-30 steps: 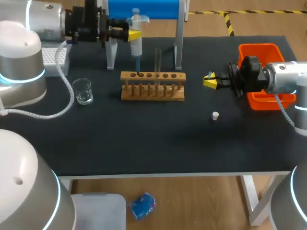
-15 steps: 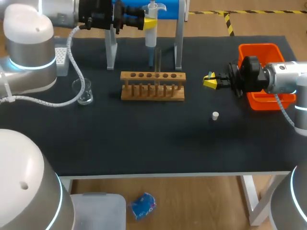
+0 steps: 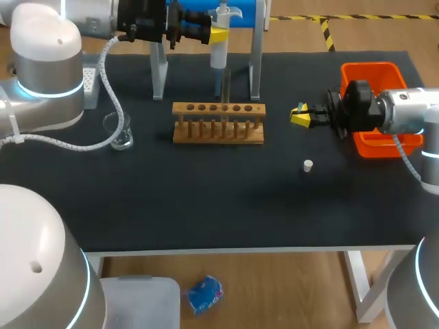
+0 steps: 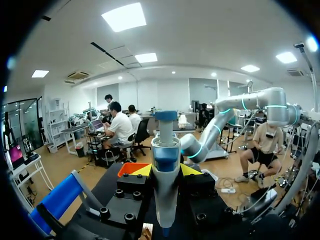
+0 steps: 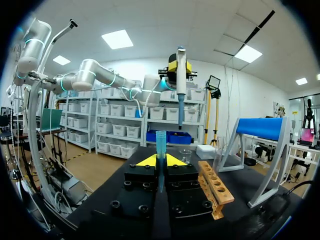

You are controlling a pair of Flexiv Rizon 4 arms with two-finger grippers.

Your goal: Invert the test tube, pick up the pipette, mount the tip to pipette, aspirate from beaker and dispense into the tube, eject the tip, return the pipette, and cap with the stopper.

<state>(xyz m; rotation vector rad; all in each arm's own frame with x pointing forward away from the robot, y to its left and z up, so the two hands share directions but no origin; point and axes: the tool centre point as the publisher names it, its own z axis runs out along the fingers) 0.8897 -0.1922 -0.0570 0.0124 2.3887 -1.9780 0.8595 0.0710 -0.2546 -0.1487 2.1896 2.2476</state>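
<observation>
bench: dark and flat, with a wooden rack (image 3: 218, 130) in the middle and an orange bin (image 3: 370, 67) on the right side.
pipette (image 3: 218, 41): up high at the back, close to the tall stand (image 3: 256, 68) with the blue top, past the far side of the rack.
left jaws: squeezing the fat body of the pipette from two sides, so it hangs straight up and down.
right jaws: low over the bench between the rack and the bin, pinched on a small blue tip (image 5: 160, 142) that pokes up between them.
test tube (image 3: 225, 86): thin and clear, standing upright in the rack.
beaker (image 3: 120, 130): small and clear, left of the rack.
stopper (image 3: 309, 165): a tiny white plug alone on the bench, near the right jaws and well apart from the tube.
how it may handle: the pipette looks like light, hard, smooth plastic, so i think it could slip or tilt.
where to hold: the thick middle looks best. the thin end and top button seem easy to bump.
glass: the tube and beaker would likely break if knocked.
</observation>
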